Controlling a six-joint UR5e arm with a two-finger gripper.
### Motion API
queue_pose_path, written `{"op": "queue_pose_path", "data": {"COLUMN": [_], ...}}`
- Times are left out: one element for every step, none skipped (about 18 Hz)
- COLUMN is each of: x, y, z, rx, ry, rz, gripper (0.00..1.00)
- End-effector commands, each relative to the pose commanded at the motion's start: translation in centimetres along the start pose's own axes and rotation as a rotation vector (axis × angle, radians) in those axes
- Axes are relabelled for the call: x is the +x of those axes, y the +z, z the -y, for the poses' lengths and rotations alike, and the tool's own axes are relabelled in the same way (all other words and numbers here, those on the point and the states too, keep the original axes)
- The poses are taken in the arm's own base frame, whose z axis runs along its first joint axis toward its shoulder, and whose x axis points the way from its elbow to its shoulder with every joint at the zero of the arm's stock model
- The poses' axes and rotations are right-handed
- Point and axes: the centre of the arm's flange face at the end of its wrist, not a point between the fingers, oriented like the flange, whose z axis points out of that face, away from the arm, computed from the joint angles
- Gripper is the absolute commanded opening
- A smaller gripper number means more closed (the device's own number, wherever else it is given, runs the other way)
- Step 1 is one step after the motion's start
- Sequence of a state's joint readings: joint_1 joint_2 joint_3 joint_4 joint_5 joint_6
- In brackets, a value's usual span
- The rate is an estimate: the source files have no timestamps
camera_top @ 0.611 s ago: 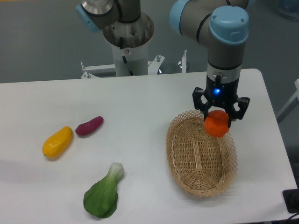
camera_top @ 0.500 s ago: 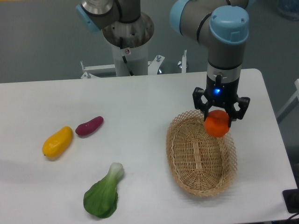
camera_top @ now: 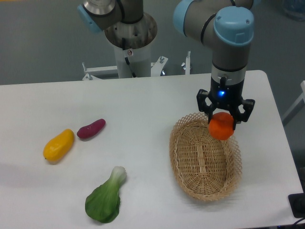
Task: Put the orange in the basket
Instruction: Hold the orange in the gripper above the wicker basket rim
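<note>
The orange (camera_top: 221, 127) is a round orange-red fruit held between the fingers of my gripper (camera_top: 224, 119). The gripper is shut on it and hangs above the far right rim of the basket (camera_top: 183, 155), an oval tan wicker basket with a lacy rim on the right side of the white table. The orange sits above the basket's upper right part, off the weave as far as I can tell. The basket's inside holds nothing.
A yellow mango-like fruit (camera_top: 59, 145) and a purple eggplant-like piece (camera_top: 91, 128) lie at the left. A green bok choy (camera_top: 106, 196) lies near the front. The arm's base column (camera_top: 129, 43) stands behind the table. The table's right edge is close to the basket.
</note>
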State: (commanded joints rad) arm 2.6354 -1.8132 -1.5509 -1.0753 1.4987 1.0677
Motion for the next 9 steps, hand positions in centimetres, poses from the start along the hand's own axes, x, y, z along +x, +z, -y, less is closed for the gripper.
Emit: {"op": "queue_pose_path", "data": {"x": [-0.1, -0.1, -0.1, -0.2, -0.3, -0.3, -0.4, -0.5, -0.5], "y": [-0.1, -0.1, -0.1, 0.0, 0.0, 0.2, 0.4, 0.8, 1.1], "z": [0.1, 0.0, 0.0, -0.1, -0.2, -0.1, -0.1, -0.1, -0.1], "rx": [0.001, 0.001, 0.0, 0.0, 0.002, 0.002, 0.002, -0.001, -0.002], "ry": [0.0, -0.003, -0.001, -0.004, -0.005, -0.004, -0.004, -0.006, -0.006], "rz": [0.003, 0.003, 0.002, 0.004, 0.006, 0.006, 0.005, 0.001, 0.0], "gripper": [0.46, 0.46, 0.46, 0.46, 0.46, 0.46, 0.46, 0.46, 0.46]}}
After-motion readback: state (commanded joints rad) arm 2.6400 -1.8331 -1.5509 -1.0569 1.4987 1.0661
